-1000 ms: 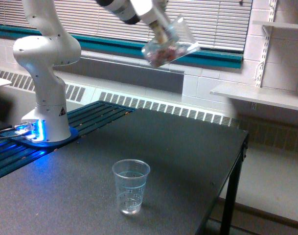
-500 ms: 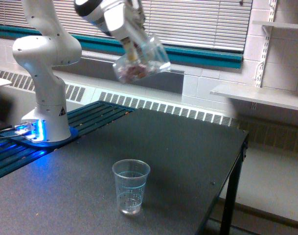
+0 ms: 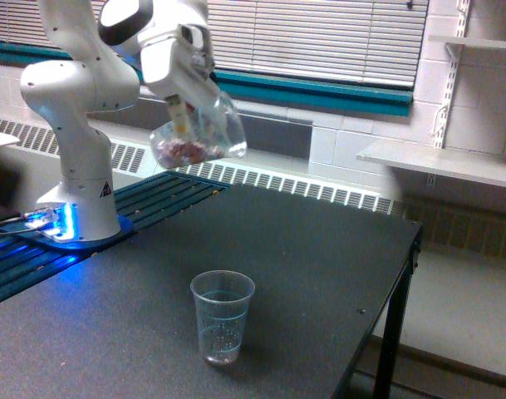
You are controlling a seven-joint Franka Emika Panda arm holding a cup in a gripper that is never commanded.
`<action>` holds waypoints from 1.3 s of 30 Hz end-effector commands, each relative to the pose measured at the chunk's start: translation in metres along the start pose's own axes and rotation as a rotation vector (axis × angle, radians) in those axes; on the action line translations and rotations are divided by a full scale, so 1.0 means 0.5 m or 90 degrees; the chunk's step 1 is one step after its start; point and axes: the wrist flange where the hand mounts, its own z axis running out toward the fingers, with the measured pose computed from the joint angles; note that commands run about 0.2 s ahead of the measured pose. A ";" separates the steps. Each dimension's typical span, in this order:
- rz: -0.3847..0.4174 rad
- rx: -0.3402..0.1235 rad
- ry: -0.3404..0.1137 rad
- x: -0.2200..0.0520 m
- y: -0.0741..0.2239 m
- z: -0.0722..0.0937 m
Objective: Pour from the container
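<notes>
Since the earlier frames, claw [image 3: 184,112] and wide clear plastic tumbler [image 3: 199,137] have shifted from upper centre toward upper left and lower. Claw grips the tumbler, tilted, pinkish-brown bits [image 3: 183,151] pooled low. 1 slimmer clear cup [image 3: 223,316] stands upright on the dark counter [image 3: 319,274], lower centre, well apart.

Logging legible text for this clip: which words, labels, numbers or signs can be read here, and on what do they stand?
None can be read.
Small dark sticker on the robot base: too small to read.
Faint printed marks on the slimmer cup on the table: blurred, unreadable.
Tilted container in the claw: plain, no print visible.
</notes>
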 end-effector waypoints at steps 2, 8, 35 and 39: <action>0.031 -0.026 -0.005 -0.015 0.034 0.021; 0.027 -0.053 -0.016 -0.025 0.055 0.039; -0.020 -0.123 -0.055 -0.033 0.049 0.105; -0.026 -0.134 -0.063 -0.040 0.050 0.114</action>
